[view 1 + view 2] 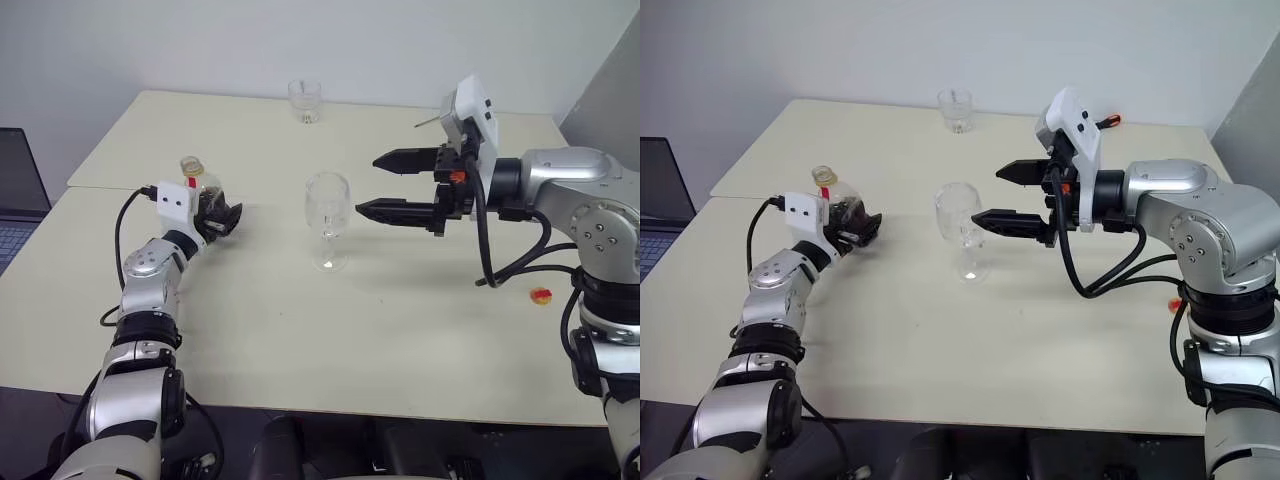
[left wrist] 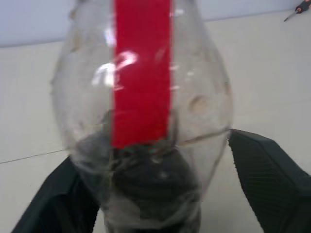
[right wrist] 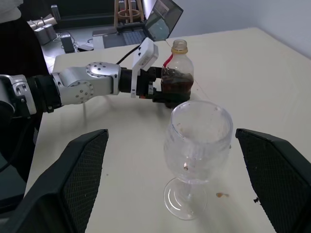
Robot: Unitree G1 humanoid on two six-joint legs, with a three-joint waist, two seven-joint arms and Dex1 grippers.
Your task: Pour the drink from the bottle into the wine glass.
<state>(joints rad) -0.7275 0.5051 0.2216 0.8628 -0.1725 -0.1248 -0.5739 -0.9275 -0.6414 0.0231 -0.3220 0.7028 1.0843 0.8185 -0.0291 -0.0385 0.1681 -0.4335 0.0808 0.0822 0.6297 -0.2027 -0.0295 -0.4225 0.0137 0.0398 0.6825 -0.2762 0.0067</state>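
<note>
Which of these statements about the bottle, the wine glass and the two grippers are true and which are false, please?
1. The wine glass stands upright on the table. True.
2. The bottle is full to the neck. False: the drink fills only its lower part.
3. The left gripper is at the bottle, one of its fingers on each side. True.
4. The right gripper is shut on the glass's stem. False: its fingers stand wide apart beside the bowl, not touching it.
5. A short tumbler stands at the table's far edge. True.
6. The bottle's cap is screwed on. False: its mouth is open.
</note>
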